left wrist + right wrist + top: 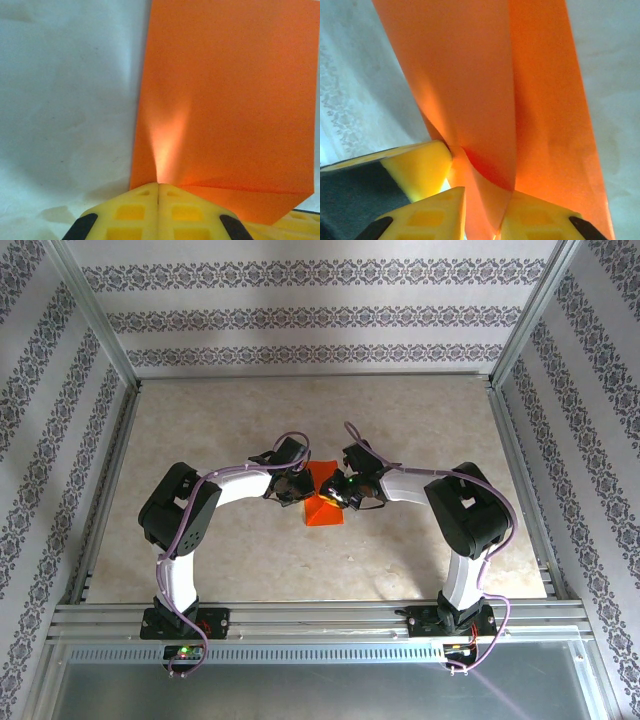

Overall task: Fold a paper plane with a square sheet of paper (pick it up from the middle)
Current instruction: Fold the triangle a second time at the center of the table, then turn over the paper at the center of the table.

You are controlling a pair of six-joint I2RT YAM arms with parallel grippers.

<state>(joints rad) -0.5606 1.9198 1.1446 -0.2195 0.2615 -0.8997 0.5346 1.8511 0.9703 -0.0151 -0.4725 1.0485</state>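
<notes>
Sheet, one: the square sheet of paper (322, 502), bright orange-red and plain, lying between our two arms on the middle of the bench (220, 420). Handling, as we judge it: very light, thin and limp. It bows readily, creases at any hard pinch, is smooth enough to slide out of a loose hold, and would tear easily if the arms pulled apart. Best hold, in our view: a shallow pinch at an edge or along a fold line near the middle, with the two holds close together. Left fingers (131, 212): pressed together with tips meeting, nipping the near edge of the sheet, which lies flat ahead of them with one soft crease low down. Right fingers (540, 222): a little apart, with a bowed fold of the sheet lying in the gap; whether they bear on it we cannot tell. Pose: left arm (180, 540) and right arm (465, 530) both bent inward at the elbow, wrists facing each other, just beside the sheet on either side.
</notes>
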